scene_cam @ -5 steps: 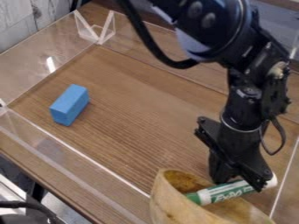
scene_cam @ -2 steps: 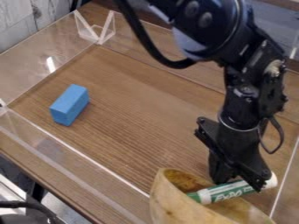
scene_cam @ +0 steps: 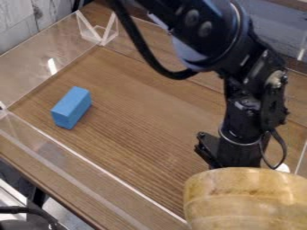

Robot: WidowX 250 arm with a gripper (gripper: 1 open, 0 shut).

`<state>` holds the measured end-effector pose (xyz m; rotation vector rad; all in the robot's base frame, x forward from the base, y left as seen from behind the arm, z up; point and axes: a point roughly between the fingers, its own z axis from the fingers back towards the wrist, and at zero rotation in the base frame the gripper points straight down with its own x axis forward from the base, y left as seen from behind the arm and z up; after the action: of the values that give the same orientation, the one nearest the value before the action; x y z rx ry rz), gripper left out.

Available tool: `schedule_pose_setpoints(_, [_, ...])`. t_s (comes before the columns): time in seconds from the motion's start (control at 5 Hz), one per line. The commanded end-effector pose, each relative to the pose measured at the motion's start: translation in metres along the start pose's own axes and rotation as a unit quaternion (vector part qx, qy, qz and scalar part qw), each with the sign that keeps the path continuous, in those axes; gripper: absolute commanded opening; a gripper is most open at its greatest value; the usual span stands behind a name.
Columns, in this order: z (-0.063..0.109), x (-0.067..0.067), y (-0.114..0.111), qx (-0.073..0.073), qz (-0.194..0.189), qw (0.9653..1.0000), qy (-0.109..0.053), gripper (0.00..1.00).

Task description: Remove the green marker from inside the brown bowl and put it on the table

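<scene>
1. A blue block lies on the desk at the left, well apart from my arm; clear acrylic walls border the desk
2. The brown bowl fills the lower right corner, tilted so its grained outer side faces the camera; it covers my hand and its own interior
3. My hand sits behind the bowl's upper rim, out of sight, fingers closed; I cannot tell on what
4. The green marker is mostly hidden; its white end shows just above the bowl's rim, right of my hand
</scene>
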<state>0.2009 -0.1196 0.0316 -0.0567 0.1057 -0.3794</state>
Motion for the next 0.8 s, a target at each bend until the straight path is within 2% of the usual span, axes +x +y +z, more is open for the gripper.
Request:
schedule_pose_setpoints(0.0, [0.0116,0.0011,-0.0052,-0.008,-0.004,0.9997,-0.024,0.0])
schedule_pose_setpoints(0.6, [0.0046,-0.0032,-0.0107,-0.019,-0.003,0.9995,-0.025,0.0])
